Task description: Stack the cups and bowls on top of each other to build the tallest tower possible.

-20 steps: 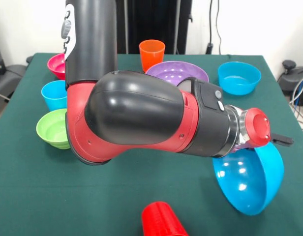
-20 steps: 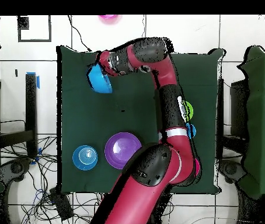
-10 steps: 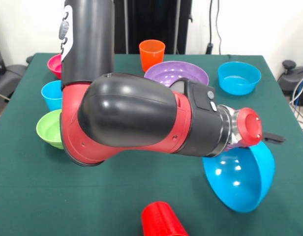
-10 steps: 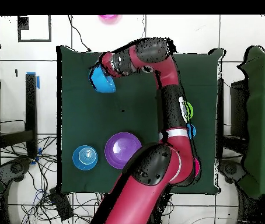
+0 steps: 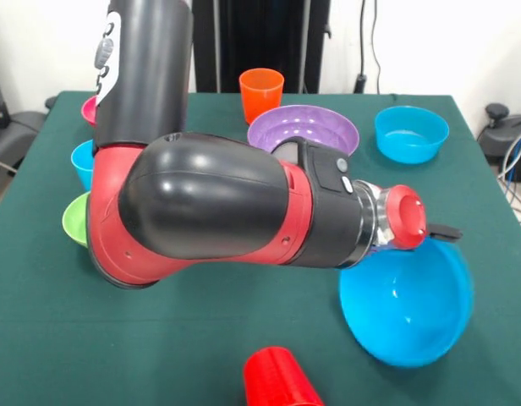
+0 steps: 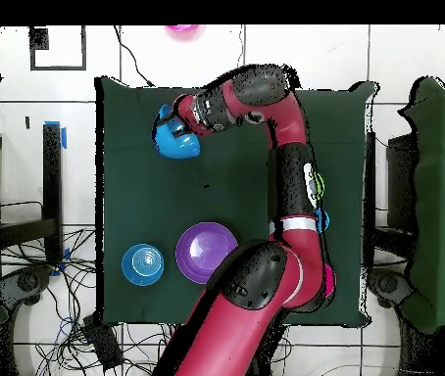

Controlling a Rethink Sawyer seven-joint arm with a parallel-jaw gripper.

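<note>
My gripper [image 5: 433,237] is open at the rim of a large blue bowl [image 5: 408,306], which is tilted, its opening turned toward the front camera, on the table at the right front. In the overhead view the gripper [image 6: 173,124] and this bowl [image 6: 176,143] are near the table's upper left. A purple bowl [image 5: 304,127] and a smaller blue bowl [image 5: 411,133] stand at the far side, with an orange cup [image 5: 261,90] behind them. A red cup [image 5: 278,381] is at the front edge. No tower shows.
The arm hides most of the left side, where a light blue cup [image 5: 81,161], a lime green bowl [image 5: 74,219] and a hot pink bowl [image 5: 90,108] show only in part. A pink thing [image 6: 180,29] lies off the table.
The arm and the large blue bowl have moved leftward in the front view, toward the table's middle, and the bowl has tipped less steeply.
</note>
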